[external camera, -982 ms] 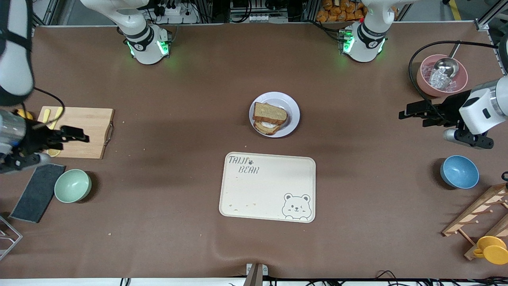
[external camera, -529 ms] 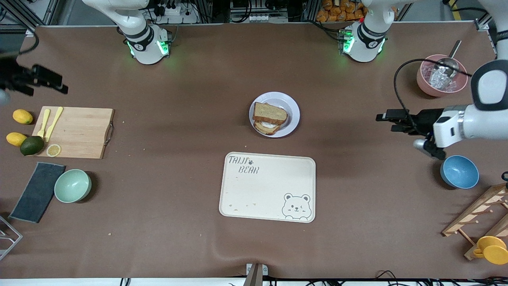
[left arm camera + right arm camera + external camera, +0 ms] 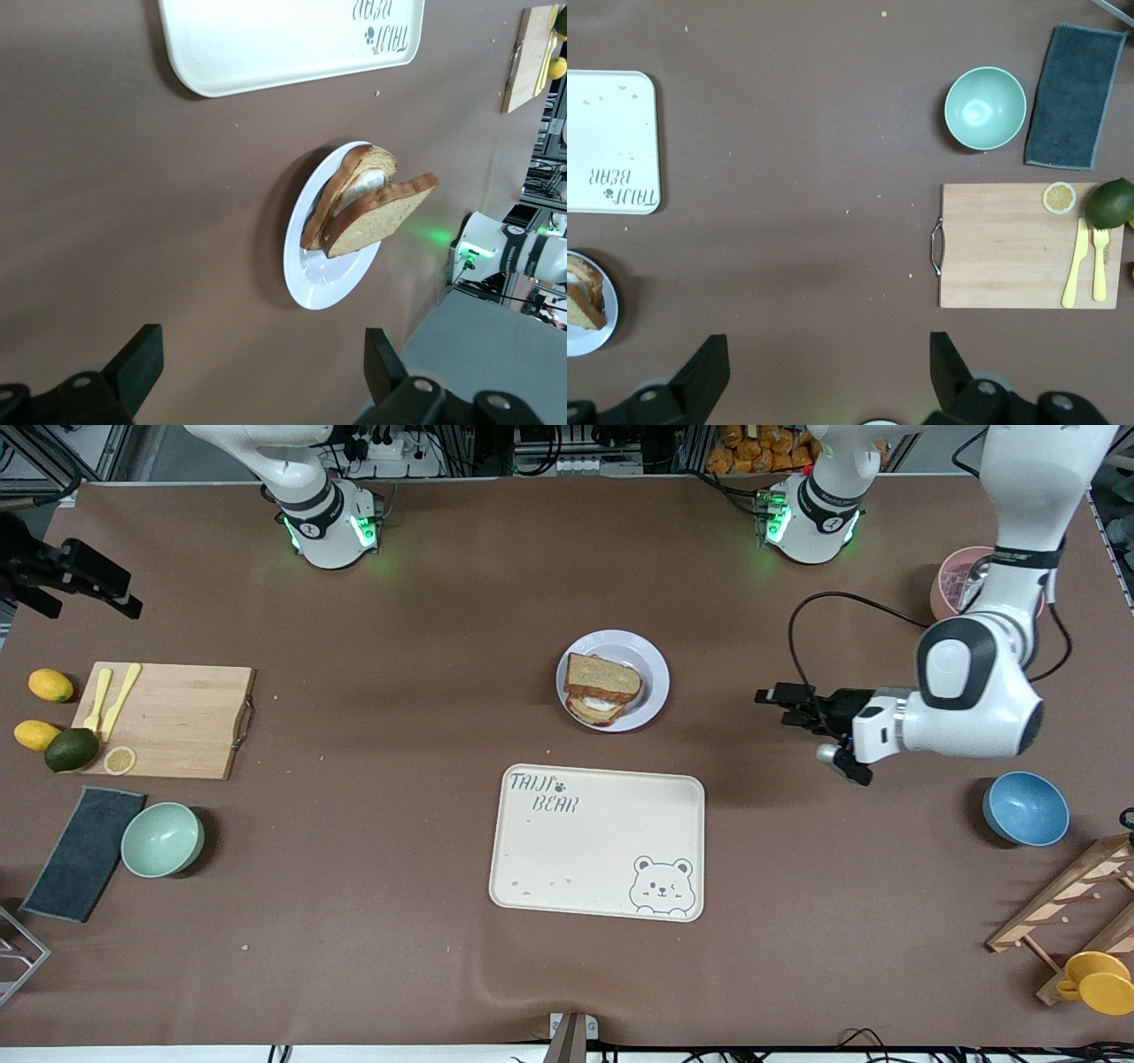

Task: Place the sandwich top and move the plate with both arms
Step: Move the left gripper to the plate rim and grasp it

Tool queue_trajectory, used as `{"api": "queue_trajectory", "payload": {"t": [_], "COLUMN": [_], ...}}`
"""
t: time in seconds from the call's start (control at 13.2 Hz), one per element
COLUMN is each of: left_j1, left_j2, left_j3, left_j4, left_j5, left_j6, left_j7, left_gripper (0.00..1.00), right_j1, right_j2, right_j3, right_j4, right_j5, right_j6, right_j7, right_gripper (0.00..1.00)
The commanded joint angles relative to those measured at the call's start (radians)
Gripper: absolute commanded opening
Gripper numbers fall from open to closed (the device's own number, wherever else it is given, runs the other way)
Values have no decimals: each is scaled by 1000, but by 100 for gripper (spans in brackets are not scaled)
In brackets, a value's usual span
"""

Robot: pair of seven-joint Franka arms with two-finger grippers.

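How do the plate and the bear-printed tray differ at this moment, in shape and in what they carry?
The plate is round and pale lavender-white; the tray is rectangular, cream, with rounded corners and a bear print. The plate carries the sandwich, its sandwich top leaning over the egg slice; the tray carries only a few crumbs. The plate lies farther from the front camera than the tray and is the smaller of the two. Both rest flat on the brown table, and no gripper touches either.

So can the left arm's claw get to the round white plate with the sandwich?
Probably yes: the left claw, open, hangs over bare table beside the round pale plate, with nothing between them.
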Motion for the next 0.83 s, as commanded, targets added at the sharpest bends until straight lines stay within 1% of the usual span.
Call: {"api": "queue_trajectory", "payload": {"t": [0.0,0.15,0.23,0.3,0.38,0.45,0.6,0.76], "left_j1": [3,3,-5,-26,-46,-63,-120,-138], "left_j2": [-3,-2,0,9,13,24,32,46], "left_j3": [-38,-50,-52,-53,-53,-55,-55,-55], "left_j4": [-73,-128,-148,-163,-176,-186,-229,-275], "left_j5": [-78,-153,-202,-243,-271,-300,-406,-530], "left_j6": [80,138,152,169,195,222,296,327], "left_j7": [59,161,200,229,243,258,312,445], "left_gripper": [100,100,100,100,100,100,100,100], "right_j1": [6,24,44,93,109,106,100,98], "right_j2": [29,73,91,95,96,96,116,116], "right_j3": [-1,-19,-48,-95,-111,-109,-109,-108], "right_j4": [14,63,83,91,91,91,99,99], "right_j5": [-22,-21,-19,-21,-18,-18,-22,-19], "right_j6": [17,19,17,17,16,16,19,17], "right_j7": [11,10,8,7,8,7,4,10], "right_gripper": [100,100,100,100,100,100,100,100]}}
